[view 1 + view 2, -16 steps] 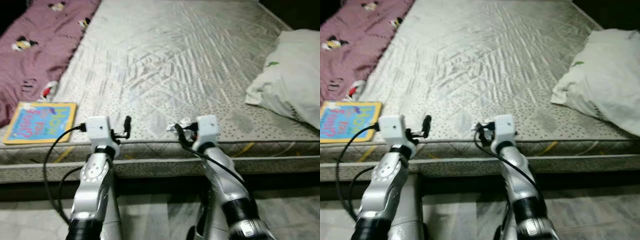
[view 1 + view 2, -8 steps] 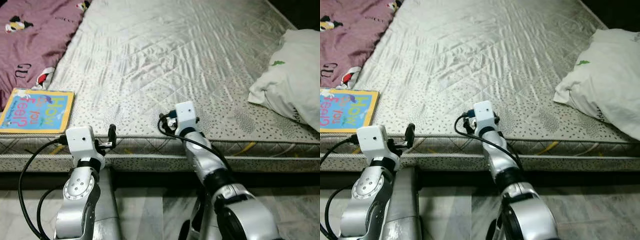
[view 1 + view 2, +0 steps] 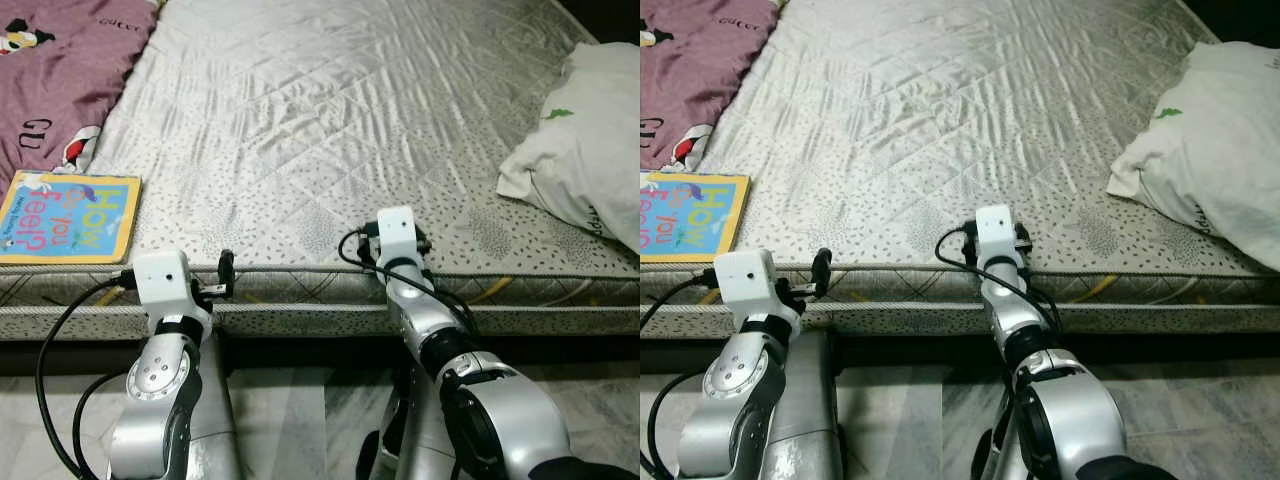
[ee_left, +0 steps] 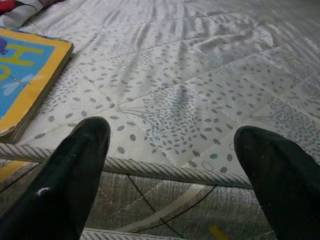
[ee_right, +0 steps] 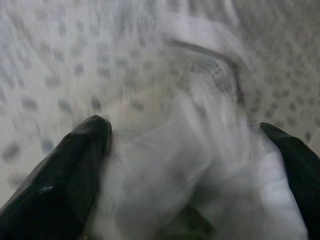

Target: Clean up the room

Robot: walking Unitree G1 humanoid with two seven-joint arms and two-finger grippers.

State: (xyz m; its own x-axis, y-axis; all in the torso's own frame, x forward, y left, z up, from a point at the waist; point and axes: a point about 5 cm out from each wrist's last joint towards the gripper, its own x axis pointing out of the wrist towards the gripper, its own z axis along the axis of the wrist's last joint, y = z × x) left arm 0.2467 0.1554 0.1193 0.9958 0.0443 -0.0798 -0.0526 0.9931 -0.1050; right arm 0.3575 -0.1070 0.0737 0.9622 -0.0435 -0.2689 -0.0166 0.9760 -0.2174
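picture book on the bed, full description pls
The picture book is a thin board-type book with a yellow border and a light blue cover carrying big multicoloured letters. It lies flat and closed on the quilted mattress, near its front edge on the robot's left. Its far corner sits beside the maroon blanket. Nothing rests on it; the left pincer hovers open, apart from it.

- Left arm point(image 3: 160, 390): silver metal shell with a round joint disc, capped by a white boxy wrist block.
- Right arm point(image 3: 440, 340): silver segments, black joint ring, same white block.
- Black cables loop from each block.
- Fingers point(image 4: 65, 180): long, matte black, with rounded tips.
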